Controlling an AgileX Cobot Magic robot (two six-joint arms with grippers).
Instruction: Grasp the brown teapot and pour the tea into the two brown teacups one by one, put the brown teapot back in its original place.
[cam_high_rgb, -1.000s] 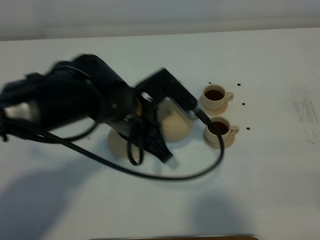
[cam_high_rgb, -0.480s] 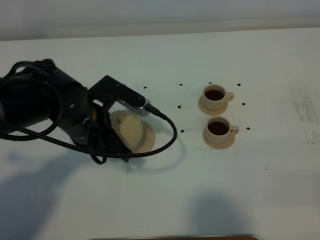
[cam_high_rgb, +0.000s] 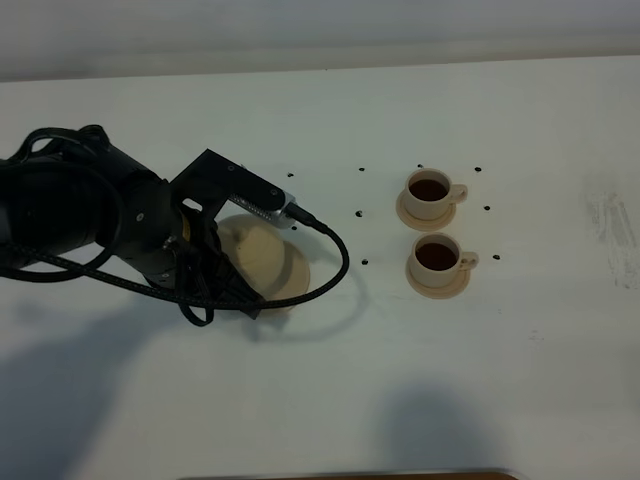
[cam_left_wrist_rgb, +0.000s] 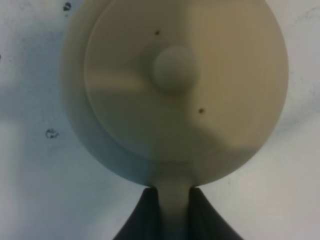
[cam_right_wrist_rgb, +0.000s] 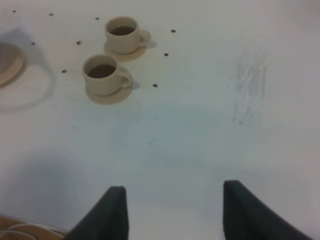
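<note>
Near the table's left edge, the left gripper (cam_left_wrist_rgb: 172, 207) clamps the brown teapot (cam_left_wrist_rgb: 185, 90) by its handle; premature release risks tipping, while the right gripper (cam_right_wrist_rgb: 172, 210) idles open, empty.

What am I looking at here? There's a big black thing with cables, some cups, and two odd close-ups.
The black thing is a robot arm on a white table, filmed from above. Each close-up comes from a camera on one arm's wrist. The left gripper is shut on the handle of a tan teapot, seen from straight above with its knobbed lid; a saucer shows from under the arm. The right gripper is open, holds nothing, and hangs over bare table. Two cups on small saucers both hold dark tea. Small dark dots mark the table.
</note>
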